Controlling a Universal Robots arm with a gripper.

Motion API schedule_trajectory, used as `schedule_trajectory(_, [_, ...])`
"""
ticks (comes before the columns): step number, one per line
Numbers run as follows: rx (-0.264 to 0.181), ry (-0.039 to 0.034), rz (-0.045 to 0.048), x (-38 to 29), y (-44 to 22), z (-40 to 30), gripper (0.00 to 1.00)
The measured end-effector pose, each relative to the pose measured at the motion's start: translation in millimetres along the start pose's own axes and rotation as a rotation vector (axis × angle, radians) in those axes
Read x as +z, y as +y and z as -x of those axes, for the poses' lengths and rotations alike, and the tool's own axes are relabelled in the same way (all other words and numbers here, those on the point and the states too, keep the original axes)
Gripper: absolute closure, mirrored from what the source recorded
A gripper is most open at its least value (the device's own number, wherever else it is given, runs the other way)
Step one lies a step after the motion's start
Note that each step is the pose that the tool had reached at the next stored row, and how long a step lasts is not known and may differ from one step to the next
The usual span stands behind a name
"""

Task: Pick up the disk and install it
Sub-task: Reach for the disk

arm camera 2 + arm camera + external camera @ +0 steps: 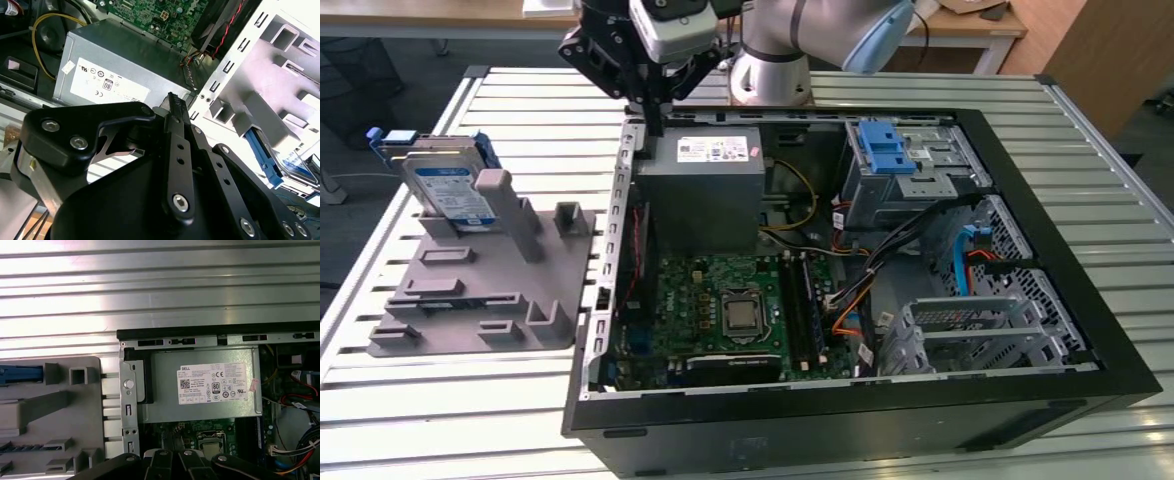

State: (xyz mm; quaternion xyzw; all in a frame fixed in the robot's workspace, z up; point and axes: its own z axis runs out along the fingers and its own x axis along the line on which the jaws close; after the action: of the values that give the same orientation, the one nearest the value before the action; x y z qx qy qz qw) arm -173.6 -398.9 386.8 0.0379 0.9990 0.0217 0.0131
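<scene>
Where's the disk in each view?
Exterior view: disk upright in the fixture, on the exterior view's left of the case.
Second wrist view: disk in the fixture, beyond the case wall.
First wrist view: disk, blue rail showing, at the fixture.
Shared landmark: power supply.

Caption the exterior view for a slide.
Gripper near the power supply; disk upright in the grey fixture outside the case.

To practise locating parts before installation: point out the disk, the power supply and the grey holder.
disk (450, 190), exterior view, on its label.
power supply (700, 205), exterior view, on its bare grey face.
holder (474, 295), exterior view, on its flat base.
</scene>
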Motion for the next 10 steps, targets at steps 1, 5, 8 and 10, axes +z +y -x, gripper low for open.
schedule_trajectory(1, [0.0,0.0,0.0,0.0,0.0,-0.1,0.89])
schedule_trajectory(5, [0.0,0.0,0.0,0.6,-0.2,-1.9,0.89])
schedule_trajectory(8, [0.0,0.0,0.0,1.0,-0.3,-3.2,0.89])
schedule_trajectory(10, [0.0,-0.0001,0.0001,1.1,-0.3,-3.8,0.89])
